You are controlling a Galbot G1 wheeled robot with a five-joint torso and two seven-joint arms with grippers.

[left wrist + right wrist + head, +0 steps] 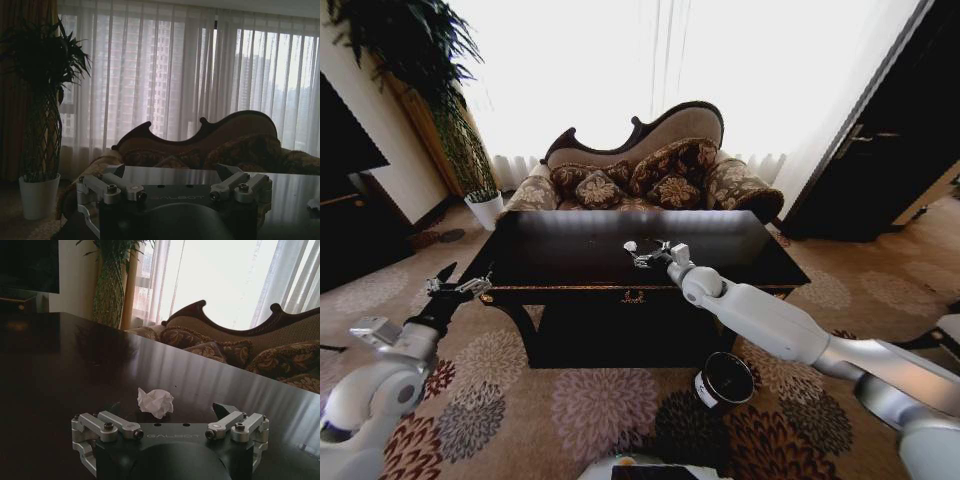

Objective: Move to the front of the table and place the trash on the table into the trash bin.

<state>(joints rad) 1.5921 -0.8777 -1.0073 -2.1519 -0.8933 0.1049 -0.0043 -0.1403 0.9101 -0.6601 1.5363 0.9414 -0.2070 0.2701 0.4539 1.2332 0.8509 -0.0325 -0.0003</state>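
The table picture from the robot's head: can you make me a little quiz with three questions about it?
1. True or false: the right gripper is reaching over the table.
2. What lies between the open fingers of the right gripper in the right wrist view: A) a white paper wad, B) a spoon, C) a toy car?
3. Fill in: the trash bin stands on the ____ in front of the table.

Key: 1 true. 2 A. 3 carpet.
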